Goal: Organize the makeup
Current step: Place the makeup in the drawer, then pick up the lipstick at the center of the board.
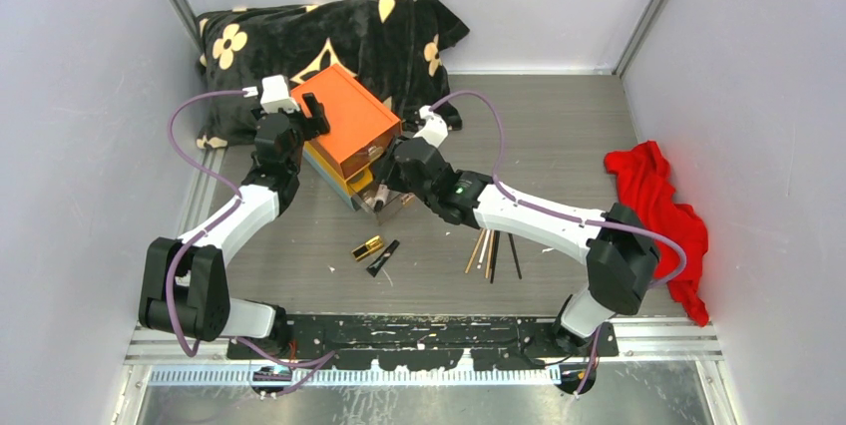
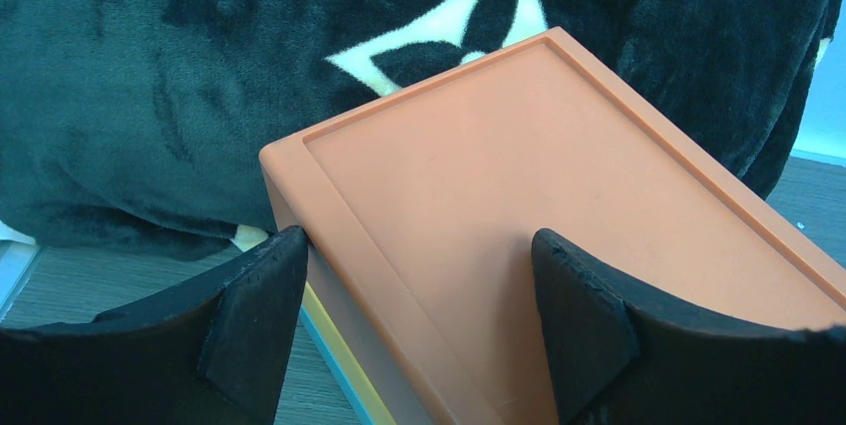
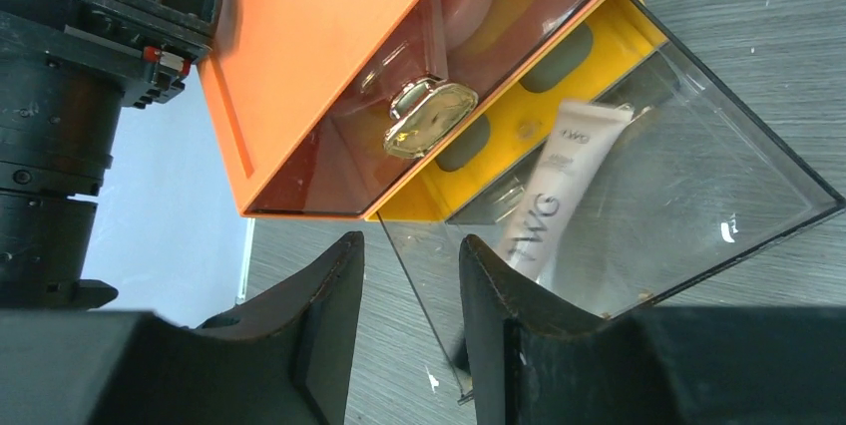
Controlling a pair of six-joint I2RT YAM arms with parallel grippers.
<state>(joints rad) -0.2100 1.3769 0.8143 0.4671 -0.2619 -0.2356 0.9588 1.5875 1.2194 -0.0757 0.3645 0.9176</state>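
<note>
Right wrist: the narrowly parted right gripper [image 3: 409, 265] is straddling the clear drawer [image 3: 698, 176] wall; the left gripper [image 2: 414, 265] is gaping wide over the box [image 2: 519, 196].

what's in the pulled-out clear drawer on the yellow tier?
One pale pink tube with printed lettering lies in the clear drawer. The drawer's back sits under the orange tier, and the right gripper covers its near corner; anything there is hidden.
</note>
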